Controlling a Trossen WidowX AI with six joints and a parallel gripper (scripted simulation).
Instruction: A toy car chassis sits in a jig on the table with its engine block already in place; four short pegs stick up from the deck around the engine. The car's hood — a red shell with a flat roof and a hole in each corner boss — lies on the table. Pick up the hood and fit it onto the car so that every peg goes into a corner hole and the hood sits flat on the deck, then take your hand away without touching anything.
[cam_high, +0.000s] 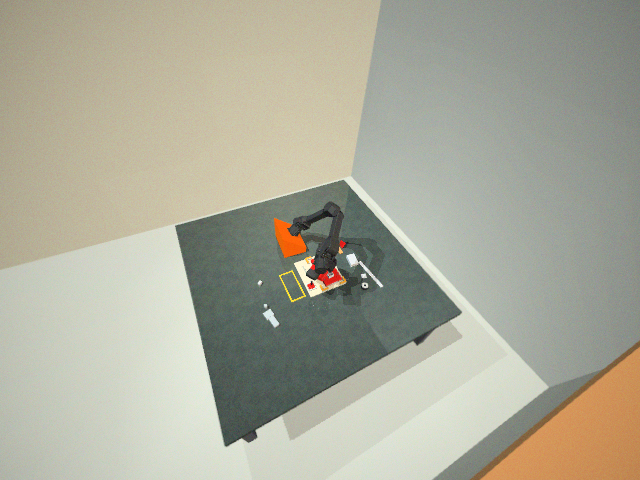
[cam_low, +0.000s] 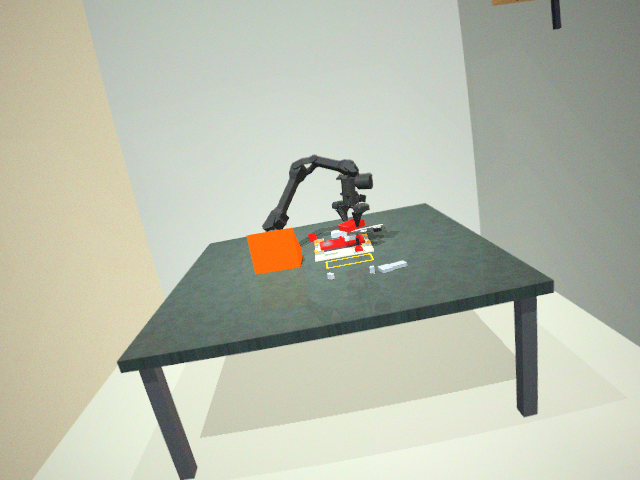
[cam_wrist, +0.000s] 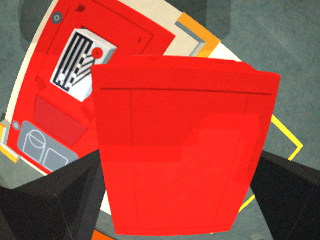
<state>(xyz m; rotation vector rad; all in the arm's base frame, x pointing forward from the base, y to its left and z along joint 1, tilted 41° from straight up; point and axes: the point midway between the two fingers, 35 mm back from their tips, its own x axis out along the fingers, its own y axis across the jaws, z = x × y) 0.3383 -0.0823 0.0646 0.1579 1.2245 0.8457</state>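
Observation:
My gripper is shut on the red hood, one finger on each side. The hood is roof up and hangs above the jig board. The red chassis sits in the jig, partly covered by the hood in the wrist view. There the hood is turned relative to the chassis. The pale engine block shows beside the hood's far left corner. Small red stubs around the engine are hard to make out. The hood's corner holes are not visible.
An orange block stands beside the jig. A yellow outline lies along the board. A red knobbed piece stands on the board. A white bar and a white stepped piece lie on opposite sides.

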